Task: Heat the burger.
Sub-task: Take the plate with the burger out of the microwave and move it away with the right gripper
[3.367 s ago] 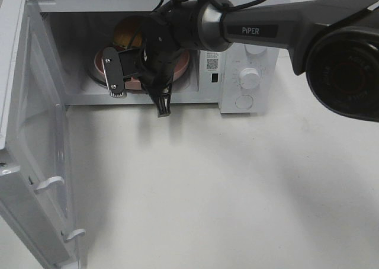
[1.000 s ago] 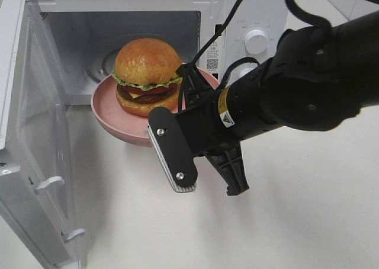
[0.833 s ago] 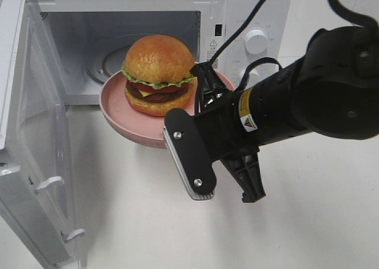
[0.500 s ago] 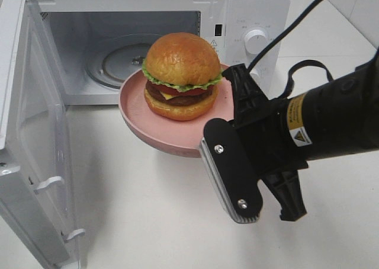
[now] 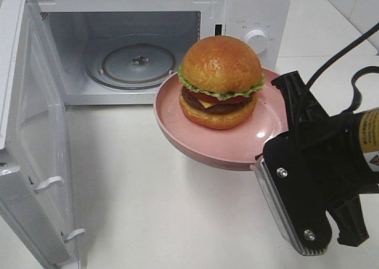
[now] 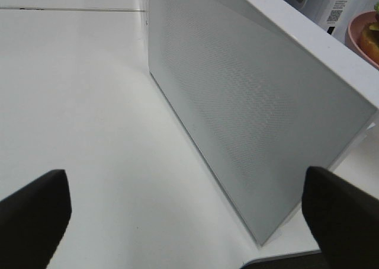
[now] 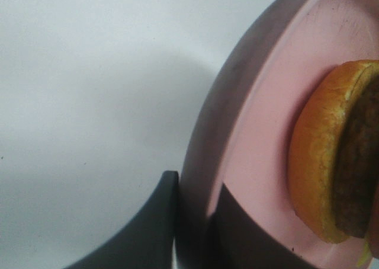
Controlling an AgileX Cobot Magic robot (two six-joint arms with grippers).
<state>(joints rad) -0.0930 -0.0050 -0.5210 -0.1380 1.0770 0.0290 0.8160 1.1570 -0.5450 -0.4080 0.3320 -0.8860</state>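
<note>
Right gripper [image 7: 192,221]: its jaws are pinched together on the rim of the pink plate [image 5: 195,135], one finger under the rim and one on the upper face, as the right wrist view shows.
Left gripper [image 6: 177,215]: jaws spread wide, holding nothing, waiting outside the microwave door [image 6: 249,121], well apart from the plate.
Burger [image 5: 220,79]: sits upright near the middle of the plate, glossy bun on top, lettuce frill and red filling at the sides; the wrist view catches its lower bun [image 7: 320,162] close to the clamped edge.
Plate position: carried clear of the counter [image 5: 166,215], in front of the microwave [image 5: 254,8] and to the right of its open cavity, roughly level and just tipped toward the oven.
Microwave: door [image 5: 29,150] swung fully open on the left; the glass turntable [image 5: 133,64] inside is bare.
Step in hand: the plate with the burger is in transit between the oven and the counter; judged from these views it is coming out.
Next: the plate needs a slow, flat descent onto the open counter before the jaws let go.
Risk: a one-edge grip leaves the plate cantilevered, so a tilt could let the burger slide.
</note>
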